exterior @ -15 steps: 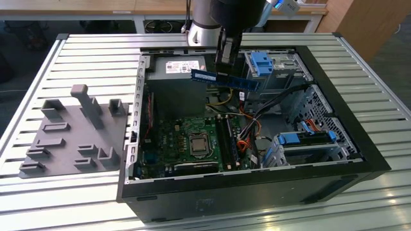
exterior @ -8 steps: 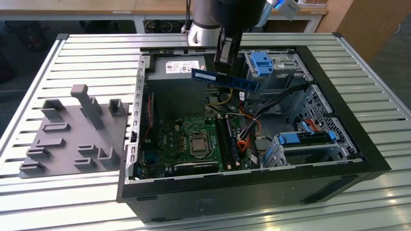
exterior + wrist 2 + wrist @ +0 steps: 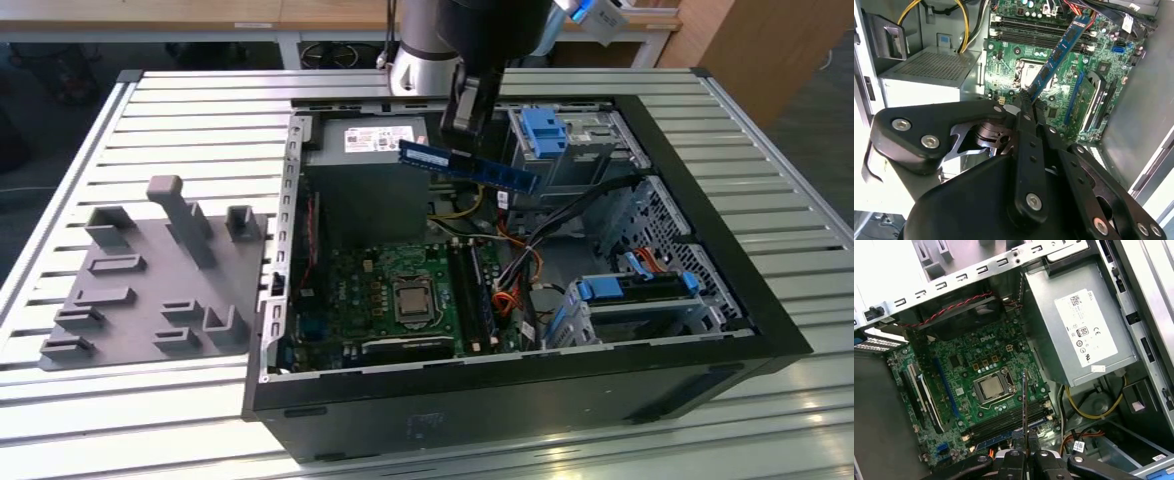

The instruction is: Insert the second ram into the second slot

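The second ram (image 3: pixel 470 166), a thin blue circuit-board stick, hangs in the air above the open computer case, over the power supply end. My gripper (image 3: pixel 461 140) is shut on its upper edge. In the second wrist view the ram (image 3: pixel 1059 55) sticks out from my gripper (image 3: pixel 1026 100) over the green motherboard (image 3: pixel 1019 55). In the first wrist view the ram (image 3: pixel 1024 400) appears edge-on above the gripper (image 3: pixel 1024 440). The dark memory slots (image 3: pixel 481 290) (image 3: pixel 1009 421) lie on the board beside the processor socket (image 3: pixel 990 388), well apart from the ram. I cannot tell which one is the second slot.
The black case (image 3: pixel 534 380) lies open on a slatted metal table (image 3: pixel 200 110). The grey power supply (image 3: pixel 1079 330), light-blue drive-bay clips (image 3: pixel 547 130) (image 3: pixel 638 288) and loose cables (image 3: pixel 521 270) crowd the case. A grey fixture plate (image 3: pixel 147 280) sits at the exterior view's left.
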Motion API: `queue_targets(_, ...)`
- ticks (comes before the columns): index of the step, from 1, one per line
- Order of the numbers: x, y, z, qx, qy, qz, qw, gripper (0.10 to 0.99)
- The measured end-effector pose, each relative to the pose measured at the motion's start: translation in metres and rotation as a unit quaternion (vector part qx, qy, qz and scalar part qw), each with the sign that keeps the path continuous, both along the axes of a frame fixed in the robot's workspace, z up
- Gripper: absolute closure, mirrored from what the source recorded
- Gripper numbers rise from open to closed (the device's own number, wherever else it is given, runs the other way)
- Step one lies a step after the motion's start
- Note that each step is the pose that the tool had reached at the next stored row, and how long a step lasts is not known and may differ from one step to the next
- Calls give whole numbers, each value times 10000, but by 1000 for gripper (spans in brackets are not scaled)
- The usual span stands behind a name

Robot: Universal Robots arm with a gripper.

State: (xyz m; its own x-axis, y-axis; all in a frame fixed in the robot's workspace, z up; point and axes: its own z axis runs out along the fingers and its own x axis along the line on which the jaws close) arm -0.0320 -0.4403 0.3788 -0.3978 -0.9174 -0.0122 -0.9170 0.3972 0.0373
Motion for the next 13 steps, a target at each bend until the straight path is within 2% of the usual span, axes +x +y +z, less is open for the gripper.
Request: queue_targets(13, 0, 0, -1, 0, 0, -443, 9990, 949)
